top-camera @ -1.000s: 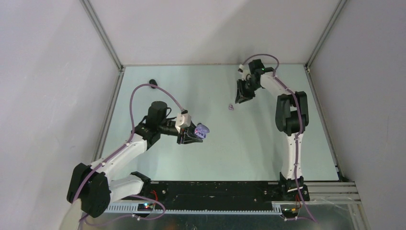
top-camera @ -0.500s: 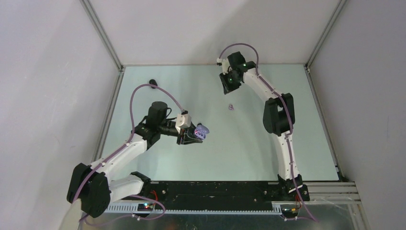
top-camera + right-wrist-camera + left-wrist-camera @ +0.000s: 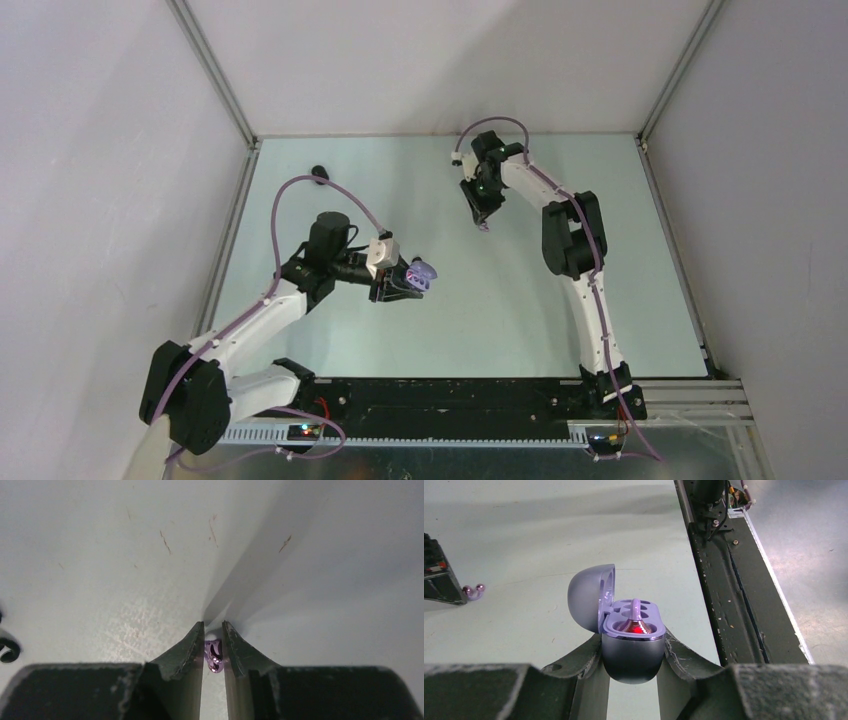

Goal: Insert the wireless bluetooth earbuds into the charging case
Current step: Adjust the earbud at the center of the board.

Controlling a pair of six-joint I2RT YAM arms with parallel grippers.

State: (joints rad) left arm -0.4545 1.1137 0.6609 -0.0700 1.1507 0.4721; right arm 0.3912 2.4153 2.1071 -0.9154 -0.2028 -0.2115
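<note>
Left wrist view: the left claw (image 3: pixel 633 649) is clamped on the charging case (image 3: pixel 629 667), one finger pressed to each side of its rounded lower body, holding it upright above the counter (image 3: pixel 524 540). The lid (image 3: pixel 585 597) stands swung open toward the left of the frame. A pale purple seated earbud (image 3: pixel 635 616) stands in the case's tray, with a red glow at its foot. Near the left edge of the same frame the loose earbud (image 3: pixel 474 590), also pale purple, lies on the counter.

Right wrist view: the right claw (image 3: pixel 213 628) points down at the counter with its fingers drawn close, only a narrow slot between them. The loose earbud (image 3: pixel 214 655) sits in that slot and nearly fills its width; whether the fingers press on it I cannot tell.

Top external view: the case (image 3: pixel 423 272) hangs left of the frame's middle, well apart from the right claw (image 3: pixel 484 222) in the upper middle. A small dark object (image 3: pixel 320 172) lies near the counter's upper left edge
</note>
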